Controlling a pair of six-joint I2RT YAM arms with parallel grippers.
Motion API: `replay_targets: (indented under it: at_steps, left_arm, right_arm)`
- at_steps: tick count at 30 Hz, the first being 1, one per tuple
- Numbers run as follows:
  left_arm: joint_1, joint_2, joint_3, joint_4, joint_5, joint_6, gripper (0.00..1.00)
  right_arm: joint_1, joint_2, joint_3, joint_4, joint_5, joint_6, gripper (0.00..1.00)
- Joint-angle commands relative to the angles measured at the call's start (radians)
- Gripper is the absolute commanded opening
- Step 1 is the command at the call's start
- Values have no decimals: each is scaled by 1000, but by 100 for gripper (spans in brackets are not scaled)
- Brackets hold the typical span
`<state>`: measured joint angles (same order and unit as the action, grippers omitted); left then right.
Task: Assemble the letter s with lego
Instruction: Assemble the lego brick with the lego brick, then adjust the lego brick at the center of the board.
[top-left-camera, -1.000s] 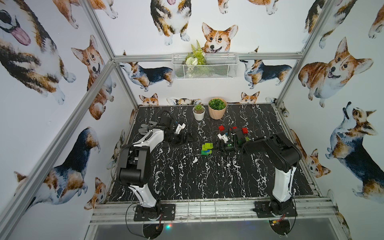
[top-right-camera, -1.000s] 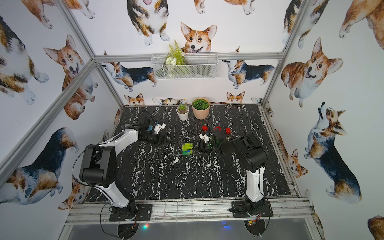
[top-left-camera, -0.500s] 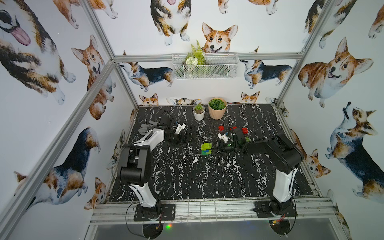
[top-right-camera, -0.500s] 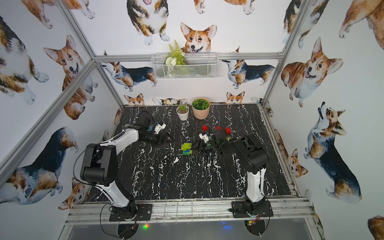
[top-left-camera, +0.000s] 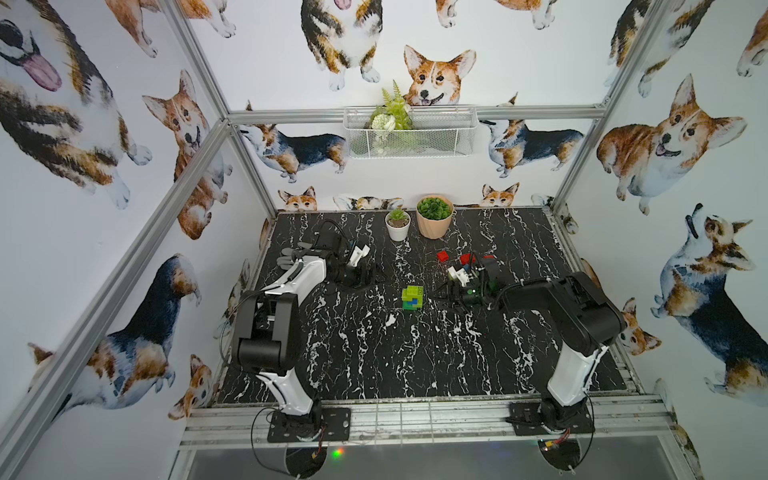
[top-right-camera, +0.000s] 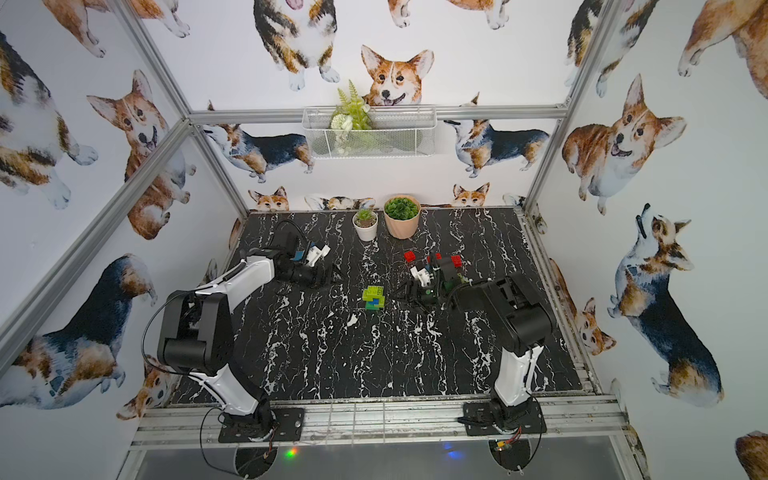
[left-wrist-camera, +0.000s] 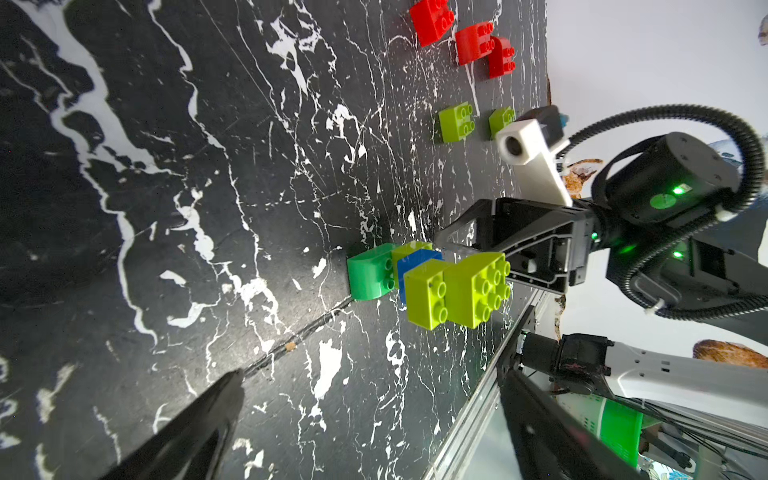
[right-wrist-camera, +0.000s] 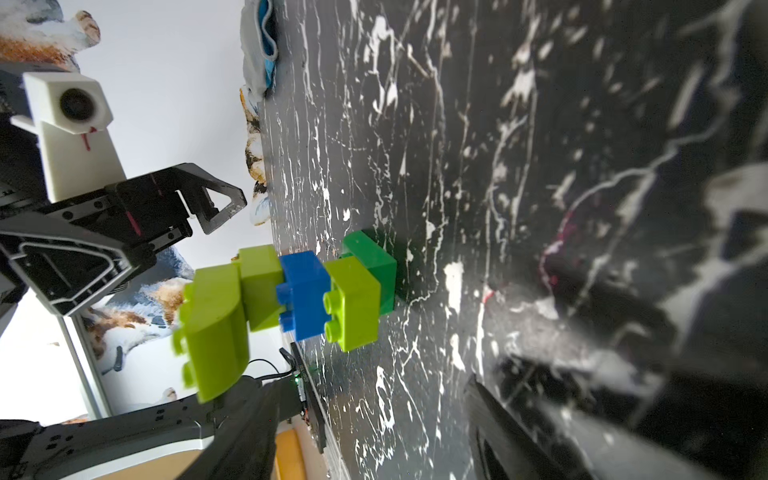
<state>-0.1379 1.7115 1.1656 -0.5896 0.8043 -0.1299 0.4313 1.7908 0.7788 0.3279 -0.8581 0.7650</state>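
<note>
Left wrist view: we note the left gripper (left-wrist-camera: 370, 374) with its fingers (left-wrist-camera: 187, 424) spread wide and nothing between them. Ahead of those fingertips, and apart from them, the lego stack (left-wrist-camera: 419, 282) stands on the black marble table (left-wrist-camera: 124, 208).

Right wrist view: the right gripper (right-wrist-camera: 368, 382) has its fingers (right-wrist-camera: 503, 440) parted, with bare table between them and nothing gripped. The stack sits just ahead of the tips, not between them. We cannot tell whether they touch it.

Stack order, table upward: dark green brick (right-wrist-camera: 374, 257), lower lime brick (right-wrist-camera: 353, 303), blue brick (right-wrist-camera: 303, 295), middle lime brick (right-wrist-camera: 259, 282), top lime brick (right-wrist-camera: 212, 328). Each layer is offset sideways from the one below.

Farther from the left fingers, past the right gripper, we log two loose lime bricks (left-wrist-camera: 455, 122) on the table. Beyond them lie three red bricks (left-wrist-camera: 430, 20), two of them just beside each other.

In both top views the stack (top-left-camera: 412, 297) (top-right-camera: 374, 298) lies between the two grippers, nearer the right one.

Outermost, beyond both sets of fingers, a white pot (top-left-camera: 398, 232) and a peach pot (top-left-camera: 434, 226) stand side by side at the table's back edge. A wire basket (top-left-camera: 411, 137) hangs on the wall above them.
</note>
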Motion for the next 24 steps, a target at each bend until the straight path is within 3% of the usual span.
replay_targets:
  at_steps: [1, 8, 15, 19, 24]
  left_arm:
    - [1, -22, -10, -15, -5, 23, 100]
    - [12, -41, -29, -18, -1, 29, 100]
    - [21, -46, -34, -15, 1, 32, 100]
    - [26, -46, -38, -18, 3, 35, 100]
    - [33, -46, -43, -30, 6, 49, 99]
  right_arm:
    - [2, -116, -36, -66, 75, -317, 74]
    - [23, -262, -151, 177, 153, -620, 80]
    - [151, -203, -107, 222, 261, -970, 86]
    - [177, -131, -62, 212, 304, -1079, 86]
    - [193, -68, -18, 188, 273, -1141, 83]
